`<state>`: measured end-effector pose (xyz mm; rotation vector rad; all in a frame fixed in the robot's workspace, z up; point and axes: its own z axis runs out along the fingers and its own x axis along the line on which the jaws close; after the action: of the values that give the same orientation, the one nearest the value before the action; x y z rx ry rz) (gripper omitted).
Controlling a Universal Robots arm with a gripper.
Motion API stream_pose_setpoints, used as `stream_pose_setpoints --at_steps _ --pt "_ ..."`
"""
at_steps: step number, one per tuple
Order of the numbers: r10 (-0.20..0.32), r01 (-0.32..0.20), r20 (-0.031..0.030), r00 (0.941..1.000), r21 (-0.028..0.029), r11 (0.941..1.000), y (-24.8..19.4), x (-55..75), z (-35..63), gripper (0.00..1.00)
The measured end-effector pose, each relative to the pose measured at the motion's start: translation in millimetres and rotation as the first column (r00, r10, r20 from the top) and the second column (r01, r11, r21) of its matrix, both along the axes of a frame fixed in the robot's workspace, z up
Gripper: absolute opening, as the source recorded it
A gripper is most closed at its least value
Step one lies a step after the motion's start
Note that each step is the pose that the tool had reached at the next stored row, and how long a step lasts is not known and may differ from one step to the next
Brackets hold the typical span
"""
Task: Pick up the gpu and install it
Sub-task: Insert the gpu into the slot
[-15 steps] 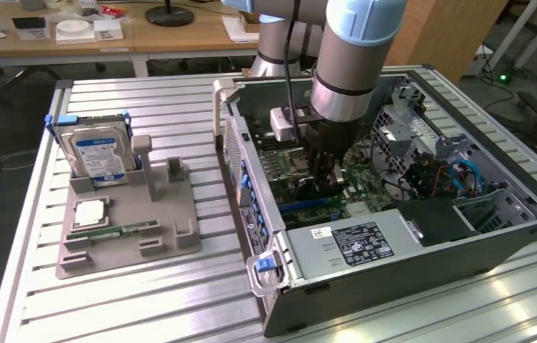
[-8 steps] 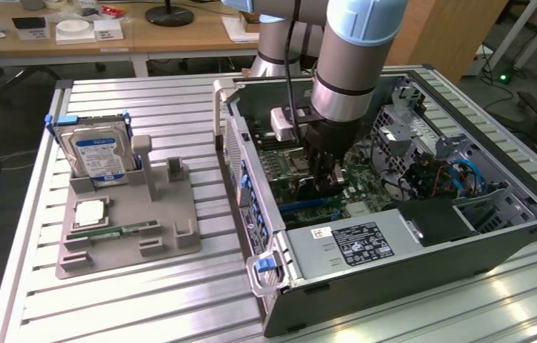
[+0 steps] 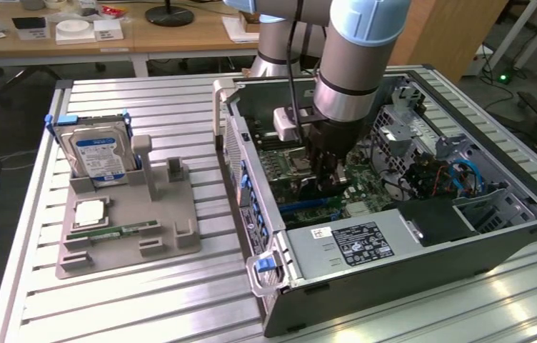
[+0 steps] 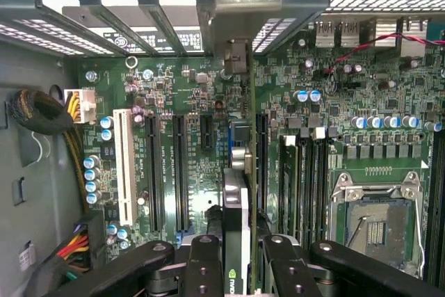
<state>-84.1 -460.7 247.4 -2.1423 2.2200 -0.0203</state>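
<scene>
The gpu (image 4: 236,220) stands on edge between my fingers (image 4: 205,262), a thin card with a black face and a green logo, lying over the black expansion slots (image 4: 261,151) of the green motherboard (image 4: 181,95). A silver metal bracket (image 4: 233,5) at its far end sits against the case's rear slot openings. My gripper (image 4: 240,259) is shut on the card. In the exterior view the gripper (image 3: 330,179) reaches straight down into the open computer case (image 3: 393,264), low over the motherboard (image 3: 283,168).
A grey fixture (image 3: 168,236) at the exterior view's left holds a blue-labelled hard drive (image 3: 97,153), a processor chip (image 3: 91,212) and a memory stick (image 3: 116,231). Inside the case are a processor socket (image 4: 379,224), a white slot (image 4: 125,165), cable bundles (image 4: 42,113) and drive cages (image 3: 459,153).
</scene>
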Motion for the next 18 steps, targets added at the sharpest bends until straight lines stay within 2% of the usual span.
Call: stream_pose_setpoints --at_steps 3,18 --pt "0.000 0.000 0.0000 1.0000 -0.0013 1.0000 -2.6 -0.1 0.0 0.27" --pt "-0.001 0.001 -0.0001 1.0000 -0.0016 1.0000 -2.5 -3.0 -1.4 0.27"
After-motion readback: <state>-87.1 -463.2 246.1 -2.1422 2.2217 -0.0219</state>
